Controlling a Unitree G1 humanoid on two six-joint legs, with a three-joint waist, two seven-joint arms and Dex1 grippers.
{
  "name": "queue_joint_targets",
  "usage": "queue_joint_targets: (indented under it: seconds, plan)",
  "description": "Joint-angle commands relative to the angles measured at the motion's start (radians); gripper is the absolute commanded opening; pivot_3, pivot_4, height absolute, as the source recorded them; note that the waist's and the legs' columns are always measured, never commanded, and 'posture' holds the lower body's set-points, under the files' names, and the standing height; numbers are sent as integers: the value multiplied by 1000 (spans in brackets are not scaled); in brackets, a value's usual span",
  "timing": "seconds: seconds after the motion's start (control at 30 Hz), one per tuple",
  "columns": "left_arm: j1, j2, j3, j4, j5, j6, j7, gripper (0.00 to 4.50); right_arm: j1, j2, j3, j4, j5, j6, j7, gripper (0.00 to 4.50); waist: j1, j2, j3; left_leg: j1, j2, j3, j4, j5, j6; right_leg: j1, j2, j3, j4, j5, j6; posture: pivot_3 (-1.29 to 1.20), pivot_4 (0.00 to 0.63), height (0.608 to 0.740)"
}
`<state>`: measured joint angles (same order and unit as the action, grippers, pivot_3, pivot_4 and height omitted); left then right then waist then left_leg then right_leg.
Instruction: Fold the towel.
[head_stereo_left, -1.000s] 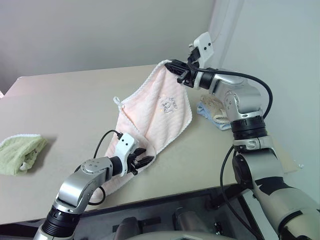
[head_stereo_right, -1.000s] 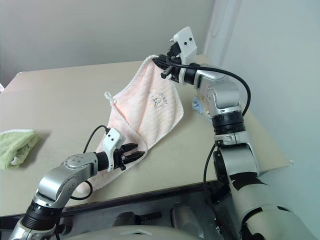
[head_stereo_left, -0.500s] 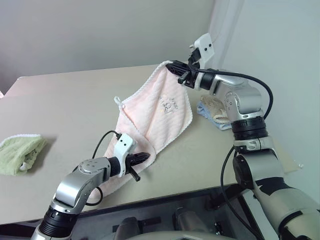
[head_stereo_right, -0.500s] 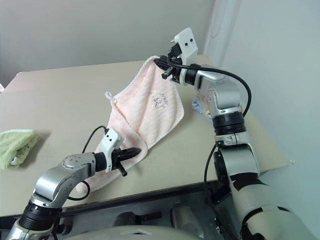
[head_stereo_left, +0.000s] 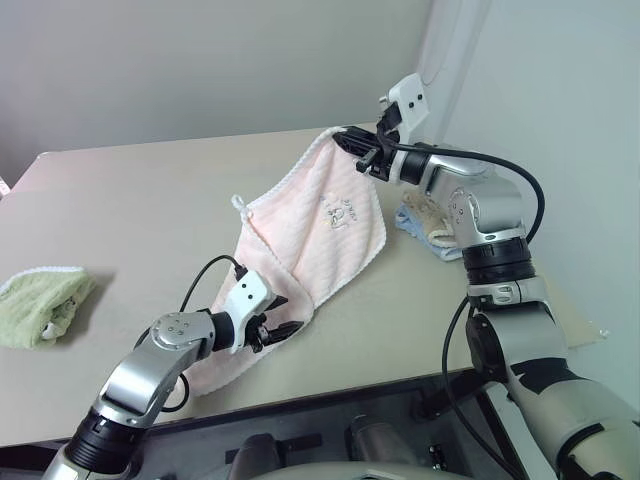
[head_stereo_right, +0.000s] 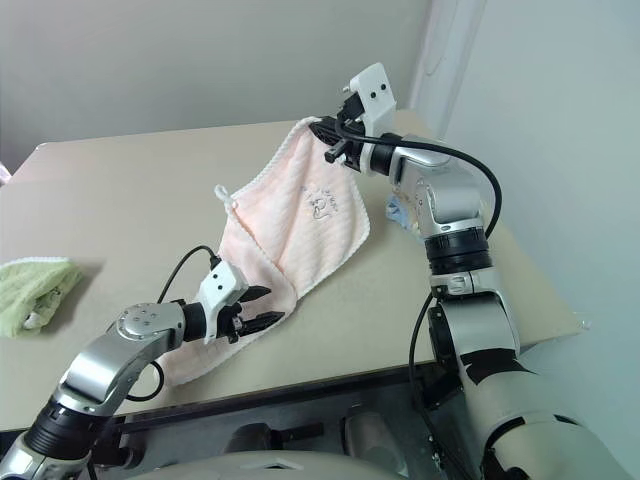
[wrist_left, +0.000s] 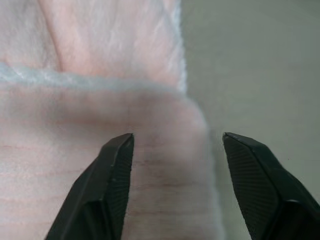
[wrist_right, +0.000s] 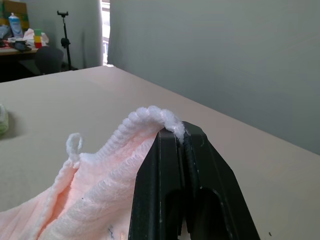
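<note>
The towel (head_stereo_left: 315, 235) hangs by one corner from the right gripper (head_stereo_left: 352, 143), raised above the far side of the table (head_stereo_left: 130, 210); its lower part drapes down onto the table near the front edge. The right wrist view shows what the head views cannot: the two fingers (wrist_right: 172, 165) pressed flat together with the white stitched edging pinched at their tips, and the small white loop (wrist_right: 74, 145) standing up from the cloth's edge. The left gripper (head_stereo_right: 255, 308) sits at the towel's low corner. From the head views its fingers look parted; the left wrist view confirms it, with both fingers (wrist_left: 107, 185) well apart over the pink cloth and its white hem, clamping nothing. The head views show a green towel (head_stereo_left: 40, 305) lying well to the left and folded tan and blue towels (head_stereo_left: 425, 222) behind the right arm.
</note>
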<state>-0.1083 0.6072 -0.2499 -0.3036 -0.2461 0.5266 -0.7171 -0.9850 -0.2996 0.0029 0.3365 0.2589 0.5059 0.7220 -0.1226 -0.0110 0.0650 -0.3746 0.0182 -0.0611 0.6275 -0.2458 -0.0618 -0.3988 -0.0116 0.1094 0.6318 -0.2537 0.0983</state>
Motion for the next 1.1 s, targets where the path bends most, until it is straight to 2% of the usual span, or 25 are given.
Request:
queue_joint_targets:
  seconds: [0.03, 0.4, 0.53, 0.63, 0.87, 1.0, 1.1]
  plan:
    - [-41, -5, -43, 44, 79, -95, -10, 3019, -12, -7, -12, -49, 13, -6, -6, 0, 0, 0, 0, 0, 0, 0, 0, 0, 0, 0, 0, 0, 0, 0, 0, 0, 0, 740]
    - [-83, -59, -73, 91, 115, -128, -54, 3019, -7, -10, -13, -58, 15, 2, -11, 0, 0, 0, 0, 0, 0, 0, 0, 0, 0, 0, 0, 0, 0, 0, 0, 0, 0, 740]
    - [-120, -64, -110, 115, 107, -81, -114, 3019, -4, -13, -16, -56, 11, 4, -21, 0, 1, 0, 0, 0, 0, 0, 0, 0, 0, 0, 0, 0, 0, 0, 0, 0, 0, 740]
    - [-128, -76, -104, 119, 116, -71, -103, 2435, -5, -13, -17, -55, 12, 4, -24, 0, 0, 0, 0, 0, 0, 0, 0, 0, 0, 0, 0, 0, 0, 0, 0, 0, 0, 740]
    - [-120, -85, -69, 114, 105, -73, -95, 28, -1, -18, -18, -51, 11, 1, -28, 0, 1, 0, 0, 0, 0, 0, 0, 0, 0, 0, 0, 0, 0, 0, 0, 0, 0, 740]
    - [-111, -87, -44, 100, 83, -61, -95, 28, -2, -19, -18, -48, 11, -1, -29, 0, 0, 0, 0, 0, 0, 0, 0, 0, 0, 0, 0, 0, 0, 0, 0, 0, 0, 740]
    - [-90, -87, 16, 52, 3, -26, -113, 28, -2, -20, -16, -44, 9, -3, -28, 0, -1, 0, 0, 0, 0, 0, 0, 0, 0, 0, 0, 0, 0, 0, 0, 0, 0, 740]
